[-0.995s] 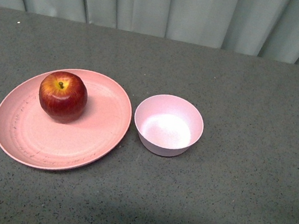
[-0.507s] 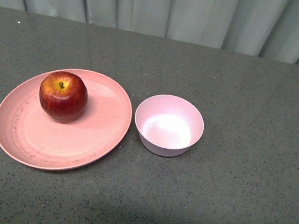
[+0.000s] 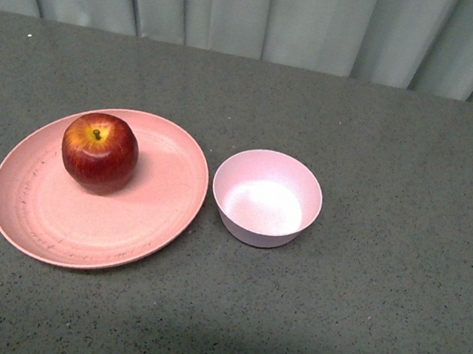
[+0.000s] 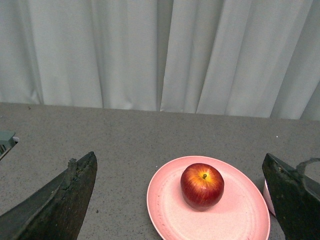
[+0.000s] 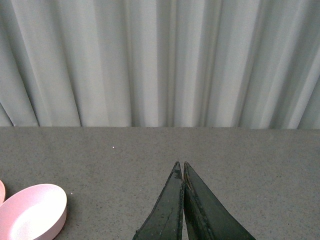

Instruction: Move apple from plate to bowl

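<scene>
The dark-red apple [image 3: 99, 152] sits on the far left part of the salmon-pink plate [image 3: 114, 221]. The small pale-pink bowl [image 3: 266, 198] stands empty just right of the plate. Neither gripper shows in the front view. In the left wrist view my left gripper [image 4: 180, 160] is open wide, its dark fingers [image 4: 65, 200] either side of the picture, with the apple [image 4: 202, 185] and plate [image 4: 170, 215] ahead between them, at a distance. In the right wrist view my right gripper [image 5: 180, 164] is shut and empty over bare table, the bowl [image 5: 32, 209] off to its side.
The grey speckled table [image 3: 375, 322] stretches around the plate and bowl. A pale pleated curtain [image 3: 270, 13] hangs behind the table's far edge.
</scene>
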You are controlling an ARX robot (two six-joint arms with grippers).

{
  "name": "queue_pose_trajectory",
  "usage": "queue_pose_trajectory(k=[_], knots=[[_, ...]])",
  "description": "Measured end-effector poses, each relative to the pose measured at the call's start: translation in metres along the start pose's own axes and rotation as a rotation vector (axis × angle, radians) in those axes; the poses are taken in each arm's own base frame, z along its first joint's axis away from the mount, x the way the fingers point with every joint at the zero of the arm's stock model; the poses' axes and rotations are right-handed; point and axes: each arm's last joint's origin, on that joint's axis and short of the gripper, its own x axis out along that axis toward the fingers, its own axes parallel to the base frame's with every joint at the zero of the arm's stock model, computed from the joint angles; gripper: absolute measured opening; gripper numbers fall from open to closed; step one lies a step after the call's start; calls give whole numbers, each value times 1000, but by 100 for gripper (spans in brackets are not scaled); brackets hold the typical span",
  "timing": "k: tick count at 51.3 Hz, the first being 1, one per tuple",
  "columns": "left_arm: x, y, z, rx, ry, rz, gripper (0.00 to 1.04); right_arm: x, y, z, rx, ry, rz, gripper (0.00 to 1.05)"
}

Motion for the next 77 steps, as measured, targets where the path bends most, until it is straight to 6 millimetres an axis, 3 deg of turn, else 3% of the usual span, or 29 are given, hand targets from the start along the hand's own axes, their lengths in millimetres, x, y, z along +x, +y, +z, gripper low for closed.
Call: queue_pose_trajectory(k=[45,68,77], knots=[[0,0,0,0,0,0,98,-19,0,-3,-1,5,3,2],[0,0,0,0,0,0,98,-19,0,-3,0,5,3,96],[8,1,-8,0,116,119,98,-19,0,-3,1,5,3,95]])
